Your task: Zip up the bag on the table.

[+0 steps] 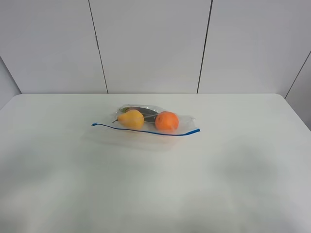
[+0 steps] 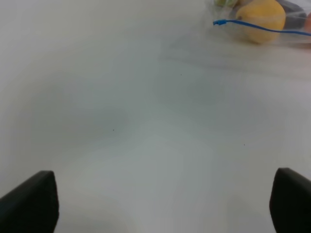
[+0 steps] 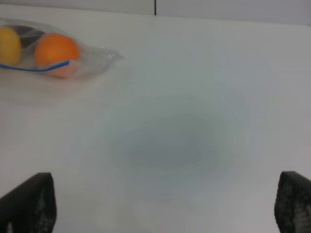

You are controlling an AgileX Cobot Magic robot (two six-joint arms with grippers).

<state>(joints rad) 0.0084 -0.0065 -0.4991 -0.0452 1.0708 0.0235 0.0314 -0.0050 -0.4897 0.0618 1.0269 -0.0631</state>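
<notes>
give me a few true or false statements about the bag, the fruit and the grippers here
1. The bag lies on the table with a pear and an orange inside. True.
2. The left gripper is clamped on the blue zip strip. False: its fingertips are spread wide over bare table, far from the bag.
3. In the exterior high view, the pear is left of the orange. True.
4. The right gripper holds the orange. False: it is open and holds nothing; the orange sits in the bag.
5. The zip strip runs along the bag's far edge, next to the wall. False: it runs along the edge nearer the camera.
</notes>
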